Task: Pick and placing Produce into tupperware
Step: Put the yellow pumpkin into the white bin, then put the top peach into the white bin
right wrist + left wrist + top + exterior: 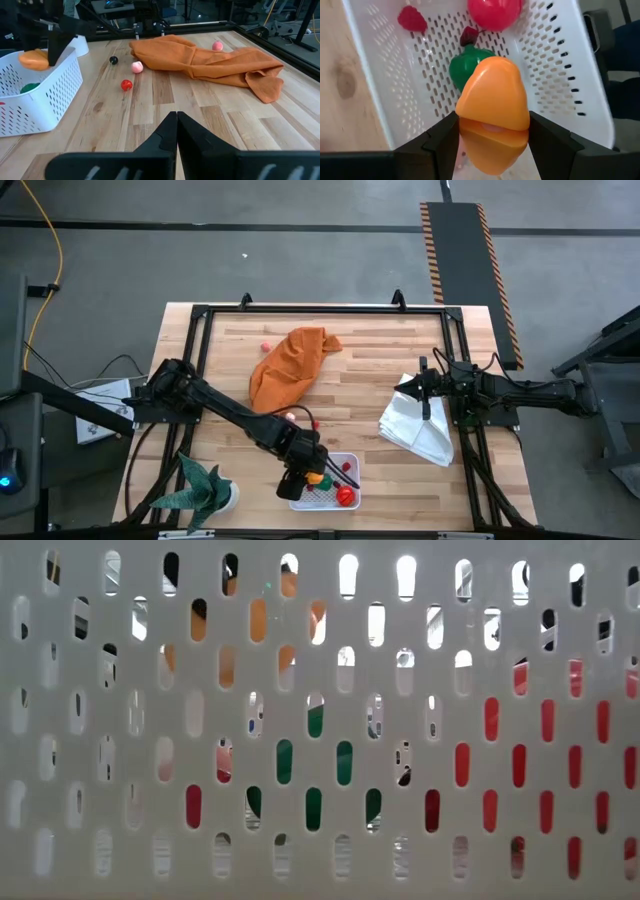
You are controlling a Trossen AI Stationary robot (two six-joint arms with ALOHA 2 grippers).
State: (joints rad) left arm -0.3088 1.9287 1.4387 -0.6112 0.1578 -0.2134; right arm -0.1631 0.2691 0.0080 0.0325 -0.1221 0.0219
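High view: the left claw [300, 476] hangs over the white tupperware [347, 464] at the near edge of the tabletop [350, 370], a little left of centre. Left wrist view shows its fingers [437, 142] clamped on an orange piece [495, 107] held above the basket floor. Inside the tupperware lie a green piece [465, 67], a big red piece [495, 12], a small dark red one [469, 36] and a flat red berry [412, 20]. The right claw [176, 131] is closed on nothing, parked at the right side over a white cloth [420, 430]. An orange cloth [290, 365] lies at the middle far part. Loose produce sits beside it: a pink ball [137, 66], a red ball [126, 85], a black ball [114, 60], another pink one [217, 46]. A green plant [205, 485] stands at the near left corner.
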